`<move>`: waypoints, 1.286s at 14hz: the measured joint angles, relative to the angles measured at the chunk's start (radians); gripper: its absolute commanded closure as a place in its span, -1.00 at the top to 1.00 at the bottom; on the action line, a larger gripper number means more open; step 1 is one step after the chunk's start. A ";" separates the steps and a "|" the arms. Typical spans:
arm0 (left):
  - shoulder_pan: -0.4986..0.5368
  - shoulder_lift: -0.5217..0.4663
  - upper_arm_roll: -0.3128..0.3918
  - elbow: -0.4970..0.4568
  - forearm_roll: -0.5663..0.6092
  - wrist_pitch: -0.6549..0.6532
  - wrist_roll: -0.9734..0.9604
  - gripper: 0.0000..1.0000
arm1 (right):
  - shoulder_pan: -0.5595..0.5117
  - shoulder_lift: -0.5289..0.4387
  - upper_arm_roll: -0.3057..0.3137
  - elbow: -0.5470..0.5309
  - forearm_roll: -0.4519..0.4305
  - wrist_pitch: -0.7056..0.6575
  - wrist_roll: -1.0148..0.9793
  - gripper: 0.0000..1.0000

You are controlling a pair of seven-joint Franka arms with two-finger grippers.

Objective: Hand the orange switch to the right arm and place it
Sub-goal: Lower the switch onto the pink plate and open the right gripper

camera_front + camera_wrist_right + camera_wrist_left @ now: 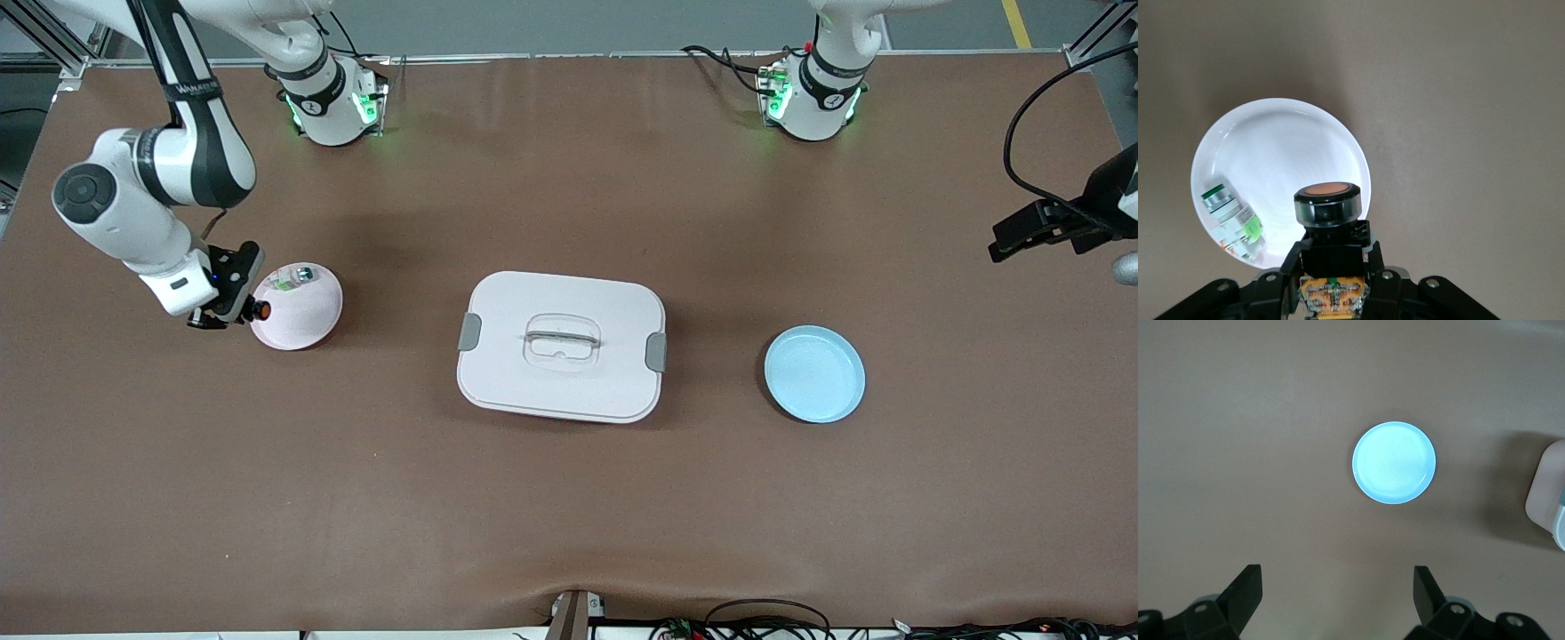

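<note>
Right gripper (1331,283): fingers clamped on the body of the orange switch (1327,207), orange cap pointing away from the wrist. The gripper is over the rim of the pale pink plate (311,311), at the edge toward the right arm's end of the table. The switch is held clear of the plate surface; it is not yet set down.

On the plate, just beside the held switch as the right wrist view shows it, lies a clear-and-green part (1235,223). The two are apart.

Left gripper (1338,597): fingers apart, holding nothing, raised at the left arm's end of the table with the blue plate (1394,462) below and ahead of it. This arm is moving.

A white lidded container (562,346) sits mid-table, well apart from both grippers.

Assessment: the handover appears complete; the placing step is in hand. The next move calls for lowering the switch onto bare plate, clear of the green part, then releasing.
</note>
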 measured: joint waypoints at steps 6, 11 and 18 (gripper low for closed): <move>-0.005 -0.106 -0.001 -0.071 -0.002 0.022 0.000 1.00 | 0.000 0.142 0.005 -0.029 0.000 0.144 -0.010 -1.00; -0.018 -0.105 -0.024 -0.071 -0.012 0.017 -0.007 1.00 | 0.000 0.194 0.008 -0.042 0.000 0.159 -0.011 -1.00; -0.021 -0.103 -0.089 -0.071 -0.013 0.015 -0.102 1.00 | 0.000 0.211 0.011 -0.069 0.000 0.196 -0.011 -0.99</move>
